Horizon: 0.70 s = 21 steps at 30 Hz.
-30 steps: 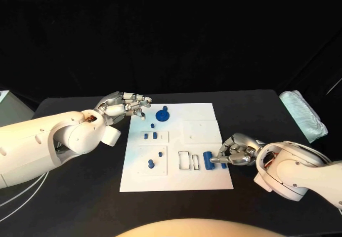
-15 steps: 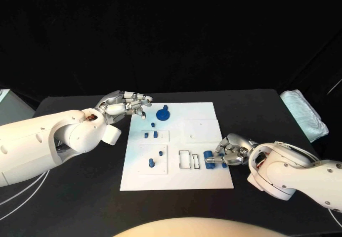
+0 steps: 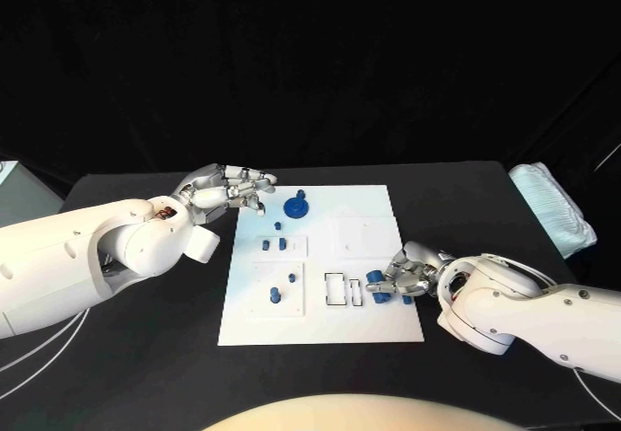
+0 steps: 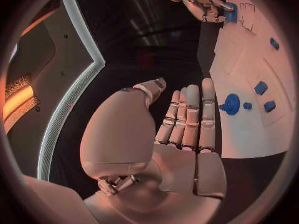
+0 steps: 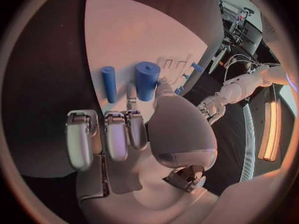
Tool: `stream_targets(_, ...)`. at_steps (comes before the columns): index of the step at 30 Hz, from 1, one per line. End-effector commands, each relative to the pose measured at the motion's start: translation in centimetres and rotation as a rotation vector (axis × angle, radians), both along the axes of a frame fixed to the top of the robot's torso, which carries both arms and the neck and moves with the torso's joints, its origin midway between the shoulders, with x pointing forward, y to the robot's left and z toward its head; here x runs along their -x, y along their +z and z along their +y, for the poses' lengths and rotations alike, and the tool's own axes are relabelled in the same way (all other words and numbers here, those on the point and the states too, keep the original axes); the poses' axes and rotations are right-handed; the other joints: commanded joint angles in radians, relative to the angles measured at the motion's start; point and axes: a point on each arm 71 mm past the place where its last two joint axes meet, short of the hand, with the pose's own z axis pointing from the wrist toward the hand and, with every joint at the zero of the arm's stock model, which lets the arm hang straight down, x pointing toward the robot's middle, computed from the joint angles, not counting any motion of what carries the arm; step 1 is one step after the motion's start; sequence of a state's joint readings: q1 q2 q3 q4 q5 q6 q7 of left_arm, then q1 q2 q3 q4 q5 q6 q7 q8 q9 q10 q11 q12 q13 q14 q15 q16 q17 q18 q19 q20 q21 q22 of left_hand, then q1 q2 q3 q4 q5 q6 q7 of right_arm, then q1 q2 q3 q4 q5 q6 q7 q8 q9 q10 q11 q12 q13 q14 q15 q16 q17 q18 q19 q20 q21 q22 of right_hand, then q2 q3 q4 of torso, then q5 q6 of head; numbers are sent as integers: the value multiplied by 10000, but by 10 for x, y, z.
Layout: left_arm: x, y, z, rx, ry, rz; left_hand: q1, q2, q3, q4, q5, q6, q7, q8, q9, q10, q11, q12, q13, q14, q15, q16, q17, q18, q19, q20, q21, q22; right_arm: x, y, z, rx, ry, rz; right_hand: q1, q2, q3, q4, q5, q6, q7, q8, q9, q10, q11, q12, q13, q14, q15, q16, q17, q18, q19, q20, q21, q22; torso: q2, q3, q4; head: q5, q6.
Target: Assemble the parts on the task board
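**Two hands at the white board**

Black cloth hangs behind a black counter [image 3: 155, 359], and the white task board [image 3: 324, 314] lies at the middle of the frame. Small blue parts sit on it: a round disc-shaped part [image 3: 296, 210] near the board's upper edge, a pair of small pegs [image 3: 273, 244] just below it, and two more pieces [image 3: 280, 289] on the lower left panel.

At the board's right edge, lower right of centre, the right hand [image 3: 404, 276] has its fingers curled down around a short blue cylinder [image 5: 147, 79], which stands on the board at its fingertips; whether the fingers actually grip it or only touch it I cannot tell. A slimmer blue rod [image 5: 109, 83] stands upright on the board just beside that cylinder.

Left of the board's upper corner, the left hand [image 3: 231, 190] hangs over the counter holding nothing, its fingers [image 4: 190, 117] straight and lying side by side. A pale folded cloth [image 3: 554, 210] rests near the counter's right edge.
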<state>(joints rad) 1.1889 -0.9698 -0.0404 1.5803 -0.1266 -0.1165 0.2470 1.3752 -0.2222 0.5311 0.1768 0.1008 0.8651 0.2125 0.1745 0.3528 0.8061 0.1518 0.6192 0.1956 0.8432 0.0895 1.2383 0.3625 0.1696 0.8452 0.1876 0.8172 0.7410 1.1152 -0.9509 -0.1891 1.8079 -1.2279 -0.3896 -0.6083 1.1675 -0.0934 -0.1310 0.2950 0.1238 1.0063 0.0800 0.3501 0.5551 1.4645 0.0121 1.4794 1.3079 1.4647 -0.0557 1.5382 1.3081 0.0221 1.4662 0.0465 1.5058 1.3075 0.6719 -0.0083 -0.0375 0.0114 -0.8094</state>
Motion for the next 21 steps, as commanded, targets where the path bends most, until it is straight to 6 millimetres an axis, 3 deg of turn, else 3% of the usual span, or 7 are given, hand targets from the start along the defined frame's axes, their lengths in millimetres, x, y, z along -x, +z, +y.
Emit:
stream_targets(1,1,1,-2,131,-224,3,-31,40,0,75,-56,-76,-21,53,-15,-77,8,45,-8,29,13,-49,12,140,82,14,-47,-9,6,-14,0,751,238,655,171,125,-38,-64,-12,-27,37,-45,-784,445,-52,-4,1722,897,-55,39,1837,-111,942,-53,76,2467,-7,3,13,6,-6)
stream_targets(6,1,1,-2,122,-217,14,-45,45,-15,99,-56,-81,-19,56,-18,-81,9,47,-8,29,14,-50,15,140,87,15,-56,-16,7,-15,4,825,367,642,714,135,-31,-108,-8,38,9,27,-767,479,-77,26,1785,909,-72,61,1901,-128,957,-68,165,2498,-9,-5,-11,18,-12)
stream_targets(12,2,1,-2,120,-227,21,-47,46,-19,105,-55,-84,-19,56,-19,-83,9,47,-8,29,14,-51,17,140,89,15,-59,-18,9,-13,7,504,229,413,1528,-19,683,-102,28,113,-20,71,-797,544,-105,88,1891,931,-97,100,2010,-161,988,-92,336,2550,-9,2,0,18,11)
stream_targets(21,1,1,-1,106,-206,26,-47,46,-19,105,-55,-84,-19,56,-19,-83,9,47,-8,29,14,-51,17,140,89,15,-59,-18,13,3,10,-745,-312,-15,1505,51,921,-51,18,255,-58,118,-811,617,-138,180,1985,951,-121,136,2107,-196,1021,-108,518,2598,-12,0,-12,19,32)
